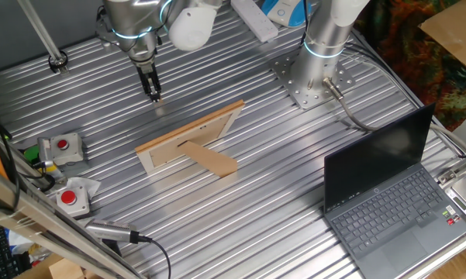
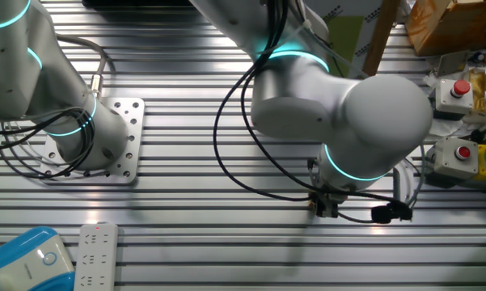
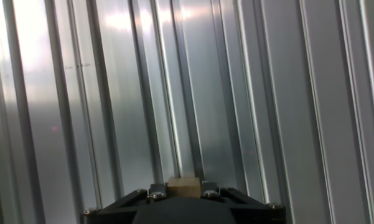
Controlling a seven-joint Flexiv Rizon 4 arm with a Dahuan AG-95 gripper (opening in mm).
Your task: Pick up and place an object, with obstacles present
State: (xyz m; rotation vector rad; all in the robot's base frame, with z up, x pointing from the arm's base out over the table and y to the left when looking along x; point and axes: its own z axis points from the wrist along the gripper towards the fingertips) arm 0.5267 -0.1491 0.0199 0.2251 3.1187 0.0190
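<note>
In the hand view the tiny light-tan wooden block (image 3: 184, 186) sits between my gripper's (image 3: 184, 190) two dark fingers, which are closed against its sides. In one fixed view the gripper (image 1: 153, 94) points straight down just above the ribbed metal table, behind the far edge of the light-wood picture frame (image 1: 192, 139); the block shows there only as a tan speck at the fingertips. The frame stands tilted on its brown cardboard flap (image 1: 211, 161). In the other fixed view the gripper (image 2: 323, 207) is mostly covered by the arm's wrist, and the block and frame are partly hidden.
An open dark grey laptop (image 1: 388, 194) stands at the front right. Two grey boxes with red buttons (image 1: 62, 146) (image 1: 71, 197) sit at the left edge. The arm's base plate (image 1: 310, 81) is at the back. A white power strip (image 2: 93, 257) lies near a second arm's base.
</note>
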